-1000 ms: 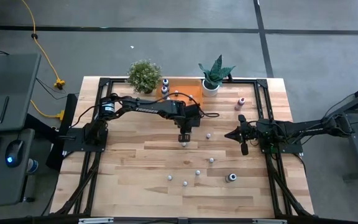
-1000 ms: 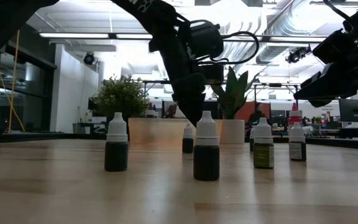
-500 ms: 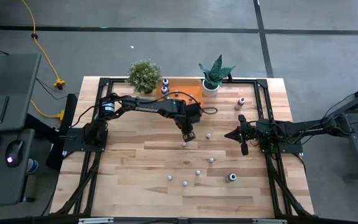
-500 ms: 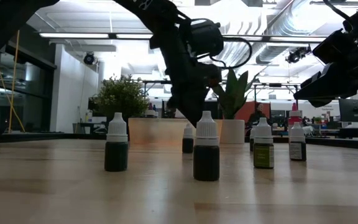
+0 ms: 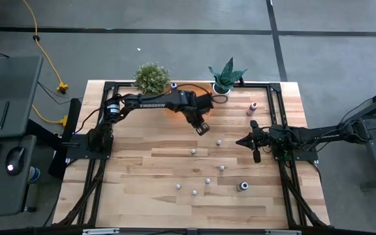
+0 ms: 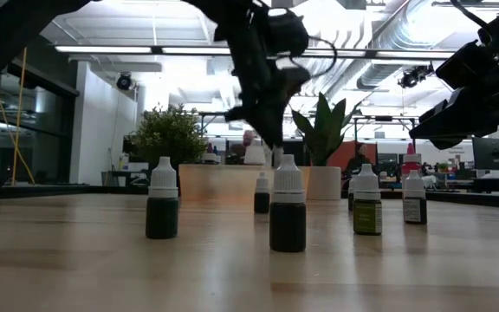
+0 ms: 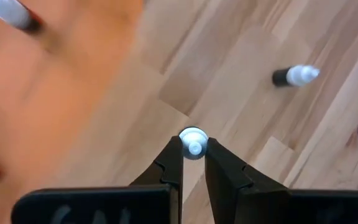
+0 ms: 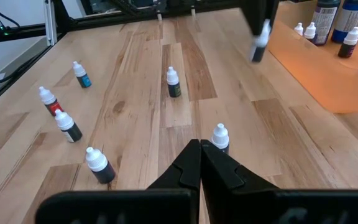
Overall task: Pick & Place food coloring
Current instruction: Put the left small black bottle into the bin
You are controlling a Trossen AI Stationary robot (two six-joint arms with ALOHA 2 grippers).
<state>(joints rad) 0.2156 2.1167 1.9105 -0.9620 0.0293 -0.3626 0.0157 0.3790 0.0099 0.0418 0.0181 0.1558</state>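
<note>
High view: my left end effector (image 5: pixel 203 127) hangs over the wooden tabletop (image 5: pixel 142 170) just beside the orange tray (image 5: pixel 198 89), clenched on one food coloring bottle (image 5: pixel 204 129); more bottles (image 5: pixel 207 181) stand loose on the planks. My right end effector (image 5: pixel 243 141) waits near the right edge, pinched shut on nothing.

Low view: nearest bottle (image 6: pixel 288 215) shows a dark body under a white tapered cap. I judge these light, stiff plastic, smooth enough to slip and easy to tip.

Left wrist view: fingers (image 7: pixel 171 165) squeeze the carried bottle (image 7: pixel 192 142) at its cap and neck. I think that narrow waist is the best hold, since the cap's flare stops it sliding out.

Right wrist view: bottles (image 8: pixel 173 83) stand scattered on matte grain; several (image 8: pixel 350 42) sit on the tray (image 8: pixel 328 87).
</note>
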